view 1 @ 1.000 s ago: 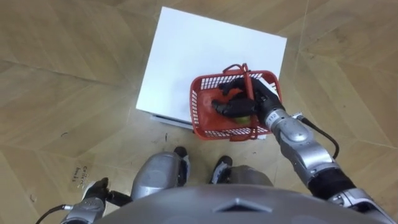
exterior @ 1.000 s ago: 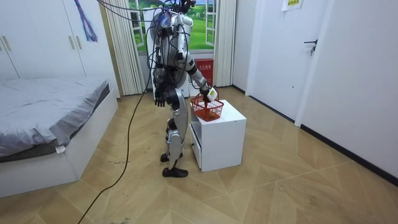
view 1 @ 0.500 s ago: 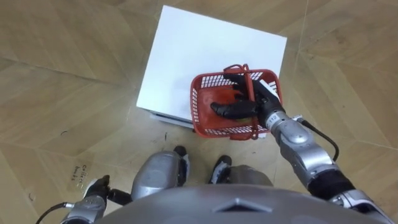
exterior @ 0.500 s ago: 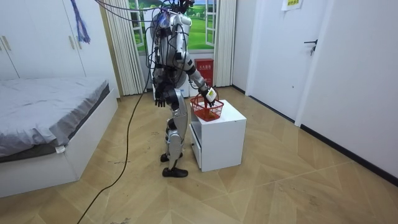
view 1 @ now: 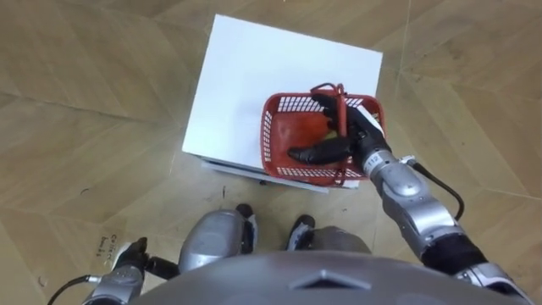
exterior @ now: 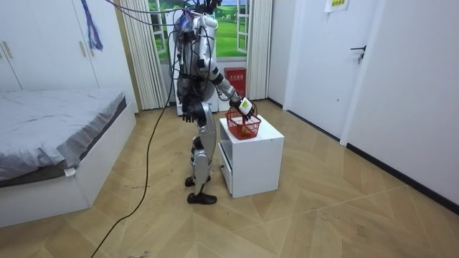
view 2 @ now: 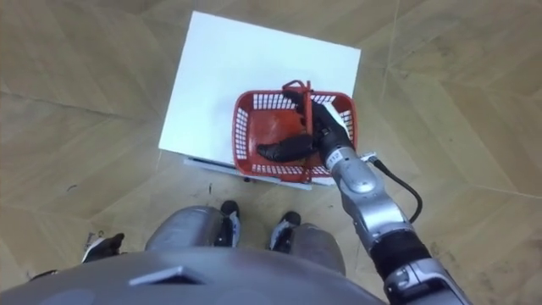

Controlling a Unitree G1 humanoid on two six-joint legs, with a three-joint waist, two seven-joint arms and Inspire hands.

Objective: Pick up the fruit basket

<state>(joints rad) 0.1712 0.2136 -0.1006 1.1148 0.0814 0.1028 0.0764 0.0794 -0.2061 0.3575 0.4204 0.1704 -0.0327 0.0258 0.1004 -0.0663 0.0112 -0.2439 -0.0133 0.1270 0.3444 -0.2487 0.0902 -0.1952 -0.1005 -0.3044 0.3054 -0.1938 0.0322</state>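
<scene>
The fruit basket (view 1: 288, 140) is at the right hand (view 1: 347, 135), whose fingers are open beside the red handle (view 1: 329, 88). It is at the 5 o'clock corner of the white bench (view 1: 262, 76), and even in the room view I cannot tell for sure whether it is resting on the top or just off it. A yellow-green fruit (view 1: 327, 132) peeks out beside the fingers at the basket's 3 o'clock side. The main risk is tilt: if the hand takes the handle off its middle, the basket could swing or tip toward 9 o'clock and spill fruit. Once gripped, if it is only a little off the top, its bottom edge could also catch the bench corner if the arm pulls back toward 6 o'clock too early, jerking the handle through the fingers. Beyond that edge lies the wooden floor (view 1: 85, 102), so a slip would mean a long drop. The left hand (exterior: 188, 113) hangs relaxed at the robot's side, too far off to steady anything.
</scene>
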